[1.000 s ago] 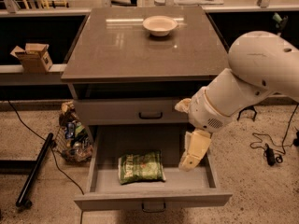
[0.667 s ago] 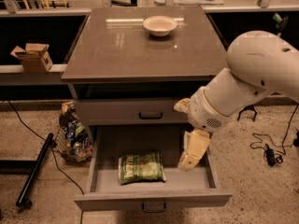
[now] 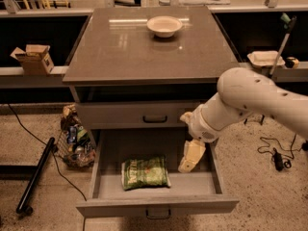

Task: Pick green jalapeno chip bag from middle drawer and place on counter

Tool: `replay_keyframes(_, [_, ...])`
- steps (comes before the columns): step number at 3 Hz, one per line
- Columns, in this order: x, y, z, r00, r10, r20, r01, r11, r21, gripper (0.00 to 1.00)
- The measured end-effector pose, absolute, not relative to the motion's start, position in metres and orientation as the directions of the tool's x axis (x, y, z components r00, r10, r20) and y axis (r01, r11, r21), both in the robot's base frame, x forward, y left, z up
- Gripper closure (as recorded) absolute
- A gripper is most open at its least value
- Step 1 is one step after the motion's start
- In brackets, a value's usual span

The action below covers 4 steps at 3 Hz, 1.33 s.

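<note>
- The small crinkled green chip bag (image 3: 145, 173) lies flat on the floor of the wide grey open drawer (image 3: 159, 207).
- The bag sits near the middle of the drawer, a bit to the left side as the camera sees it.
- The cream-coloured tool (image 3: 188, 163) points down into the same drawer, near its right wall.
- The tool is beside the bag but apart from it, and grey drawer floor shows between them.
- The tool holds nothing, and it is fully open.
- The big white round robot arm (image 3: 250, 100) reaches in from the right side of the picture.
- Above the open drawer is a thin grey drawer front with a black handle (image 3: 155, 119), and it is pushed in.
- The shiny grey-brown square worktop (image 3: 125, 47) sits on top of the cabinet.
- A shallow white bowl (image 3: 164, 26) rests on the worktop near its far edge.
- A brown cardboard box (image 3: 32, 59) sits on a pale ledge to the left.
</note>
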<state>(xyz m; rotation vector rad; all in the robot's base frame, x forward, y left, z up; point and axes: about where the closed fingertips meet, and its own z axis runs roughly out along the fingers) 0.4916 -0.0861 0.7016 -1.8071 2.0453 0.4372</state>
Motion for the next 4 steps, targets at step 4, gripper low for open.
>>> replay_keyframes(4, [0.542,-0.078,0.568,-0.145,-0.862,-0.485,-0.986,0.164,0.004,0.00])
